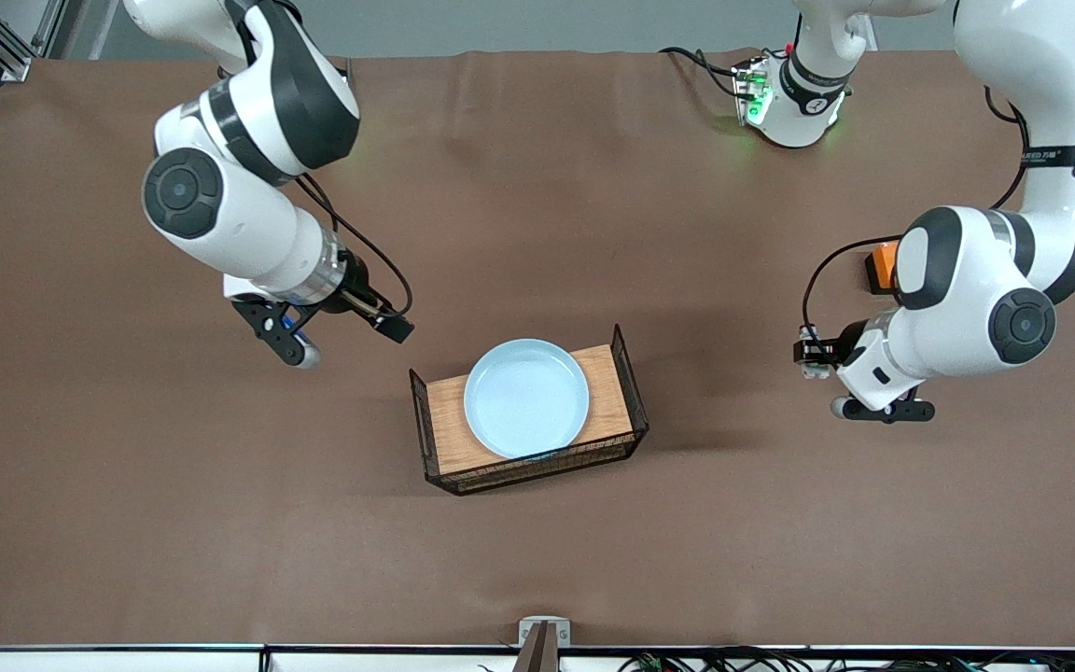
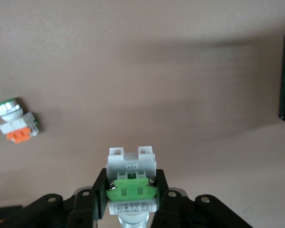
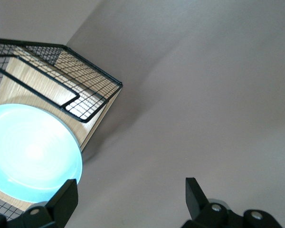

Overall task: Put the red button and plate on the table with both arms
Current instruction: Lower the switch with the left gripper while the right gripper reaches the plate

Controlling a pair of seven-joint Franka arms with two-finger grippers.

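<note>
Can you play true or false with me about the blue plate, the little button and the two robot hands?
1. The plate sits in the wire tray. True.
2. The left gripper is empty. False: its jaws are shut on the red button.
3. The right gripper has open jaws with nothing between them. True.
4. The plate is on the bare table. False: it rests on the tray's wooden floor.
5. Another small switch piece lies on the table. True.
</note>
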